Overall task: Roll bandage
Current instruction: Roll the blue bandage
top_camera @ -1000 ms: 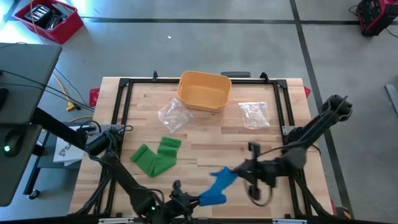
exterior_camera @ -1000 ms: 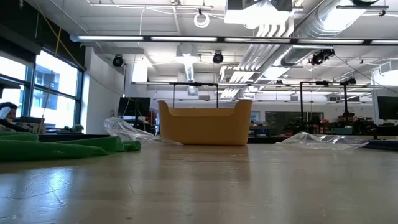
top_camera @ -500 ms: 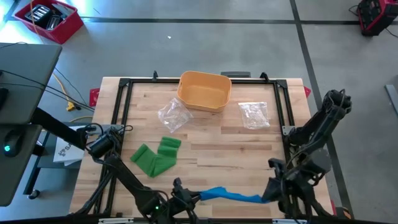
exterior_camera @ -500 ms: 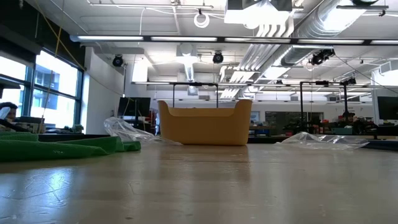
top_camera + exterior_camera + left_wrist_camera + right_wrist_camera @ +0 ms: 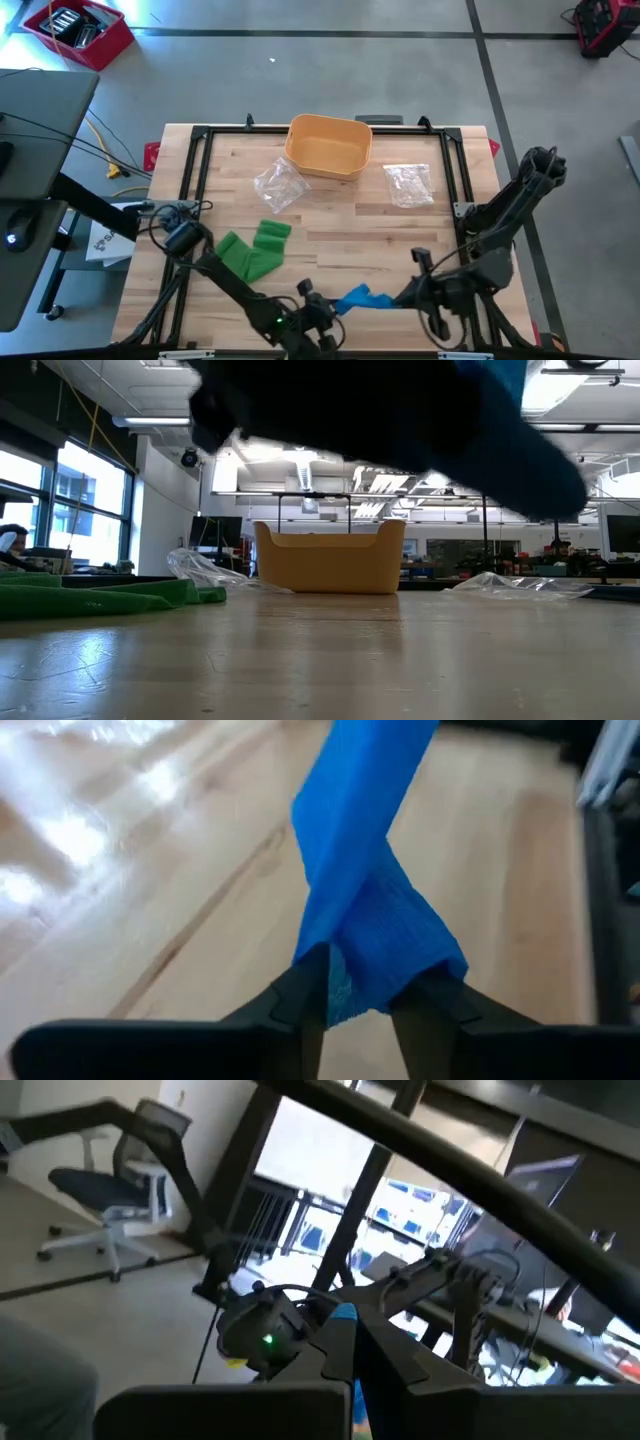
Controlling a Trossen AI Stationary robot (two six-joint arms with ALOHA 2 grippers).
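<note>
Bandage (image 5: 360, 298), a blue strip, hangs bunched and twisted between the two grippers near the front edge of the worktop (image 5: 330, 215). In the left wrist view the blue cloth (image 5: 365, 910) sits between that arm's two dark fingers (image 5: 300, 1000), which grasp its lower end while the rest rises away in a twist. The left gripper (image 5: 318, 303) lies at the strip's left end, close to the front edge. The right gripper (image 5: 412, 292) sits at the strip's right end, fingers (image 5: 345, 1345) clenched on the bandage (a sliver of blue shows between their tips in the right wrist view).

Farther back on the worktop a green cloth (image 5: 250, 250) lies folded and loose, left of centre and well apart from the blue strip. A yellow tub (image 5: 328, 146) stands at the back edge, upright and open. A crumpled clear bag (image 5: 278, 185) rests just in front of the tub to its left, and a second clear bag (image 5: 408, 183) lies to its right. From table height a dark blurred arm and a patch of blue fill the upper part of the picture, above the tub (image 5: 330, 556) and the green cloth (image 5: 100, 597).
</note>
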